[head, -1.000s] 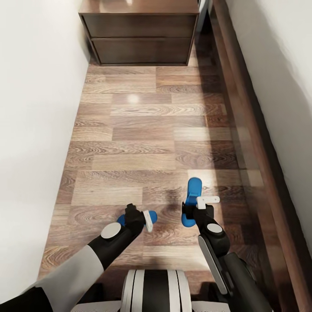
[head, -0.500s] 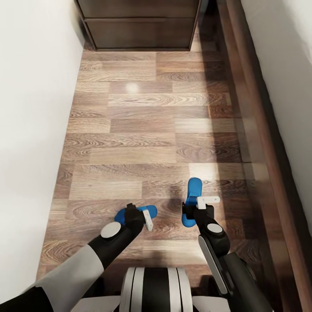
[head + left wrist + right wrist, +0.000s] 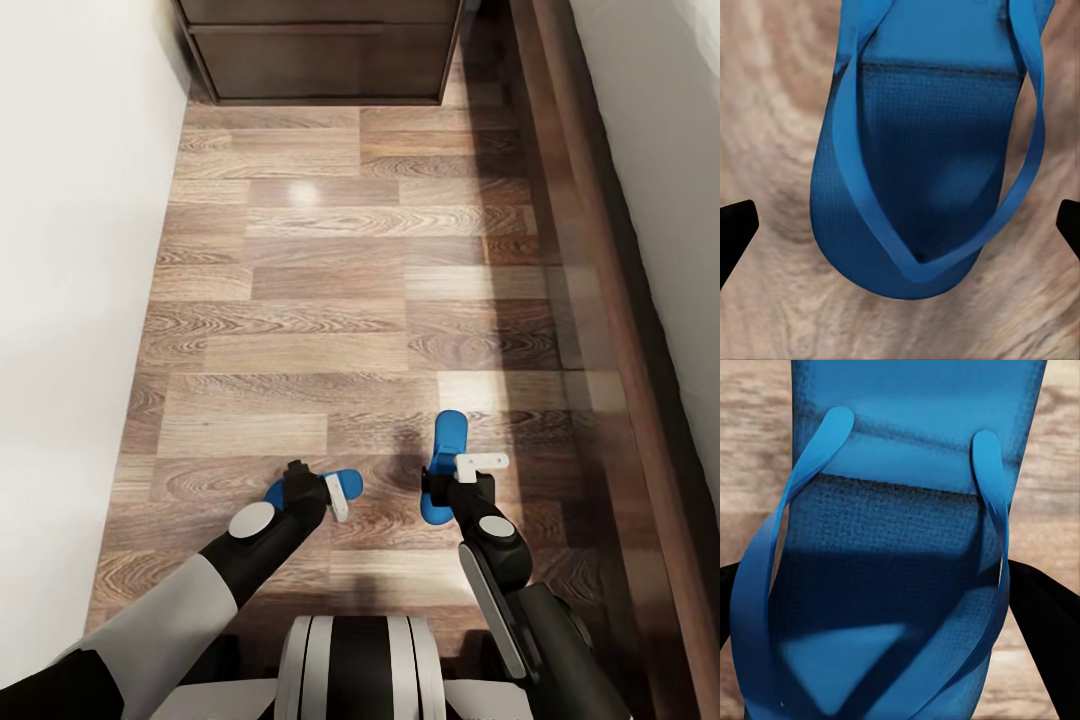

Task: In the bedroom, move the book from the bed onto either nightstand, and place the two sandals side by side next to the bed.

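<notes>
Two bright blue sandals are down by the wood floor, between a white wall and the bed. One sandal (image 3: pixel 446 462) (image 3: pixel 892 547) points toward the nightstand (image 3: pixel 320 55), and my right gripper (image 3: pixel 458 470) is shut on it, with black fingers (image 3: pixel 1042 637) against its sides. The other sandal (image 3: pixel 345 484) (image 3: pixel 930 165) lies crosswise under my left gripper (image 3: pixel 333 496). That gripper is open, and its fingertips (image 3: pixel 735 232) stand clear of the sole's edges. The book is out of view.
A white wall (image 3: pixel 70 300) closes off the left side. The bed's dark wooden rail (image 3: pixel 620 330) and pale mattress (image 3: pixel 685 150) run along the right. Bare plank floor (image 3: pixel 340 290) stretches ahead to the nightstand. My white base (image 3: pixel 355 665) is at the bottom.
The camera has moved, so the nightstand has slid up the picture. More of the left sandal now shows beside my left gripper. The right gripper still holds its sandal the same way.
</notes>
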You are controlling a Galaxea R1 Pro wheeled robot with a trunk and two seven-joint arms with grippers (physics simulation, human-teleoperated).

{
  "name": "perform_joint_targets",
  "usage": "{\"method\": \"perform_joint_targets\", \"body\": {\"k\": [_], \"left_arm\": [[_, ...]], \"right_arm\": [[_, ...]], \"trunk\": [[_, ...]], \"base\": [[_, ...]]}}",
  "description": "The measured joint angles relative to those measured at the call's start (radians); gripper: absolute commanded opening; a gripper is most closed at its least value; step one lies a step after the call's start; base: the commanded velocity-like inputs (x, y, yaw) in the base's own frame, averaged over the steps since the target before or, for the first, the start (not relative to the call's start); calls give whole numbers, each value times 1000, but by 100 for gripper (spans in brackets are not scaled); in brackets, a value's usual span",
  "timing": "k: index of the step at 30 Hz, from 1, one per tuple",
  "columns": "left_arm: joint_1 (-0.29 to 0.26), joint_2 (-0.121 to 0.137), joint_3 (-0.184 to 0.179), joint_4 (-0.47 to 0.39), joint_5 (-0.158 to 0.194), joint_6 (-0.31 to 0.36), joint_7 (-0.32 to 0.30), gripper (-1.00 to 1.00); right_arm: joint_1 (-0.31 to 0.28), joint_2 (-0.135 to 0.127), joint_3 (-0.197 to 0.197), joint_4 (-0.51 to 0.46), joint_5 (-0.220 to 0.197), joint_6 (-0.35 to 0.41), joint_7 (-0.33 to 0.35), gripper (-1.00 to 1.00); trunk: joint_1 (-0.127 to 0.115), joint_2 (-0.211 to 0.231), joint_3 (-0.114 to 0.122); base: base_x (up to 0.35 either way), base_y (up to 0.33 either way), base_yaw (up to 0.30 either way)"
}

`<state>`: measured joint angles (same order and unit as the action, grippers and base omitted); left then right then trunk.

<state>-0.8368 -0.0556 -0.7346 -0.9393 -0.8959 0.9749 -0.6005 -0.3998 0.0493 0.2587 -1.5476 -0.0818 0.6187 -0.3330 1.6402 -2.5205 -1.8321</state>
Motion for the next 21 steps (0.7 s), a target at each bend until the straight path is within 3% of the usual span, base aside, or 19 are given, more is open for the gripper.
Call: {"method": "perform_joint_targets", "body": {"k": [21], "left_arm": [[0, -9, 0, -8, -1, 1, 3, 100]], "right_arm": [[0, 1, 4, 1, 2, 1, 0, -100]], "trunk": [[4, -2, 0]], "base": [[0, 0, 0]]}}
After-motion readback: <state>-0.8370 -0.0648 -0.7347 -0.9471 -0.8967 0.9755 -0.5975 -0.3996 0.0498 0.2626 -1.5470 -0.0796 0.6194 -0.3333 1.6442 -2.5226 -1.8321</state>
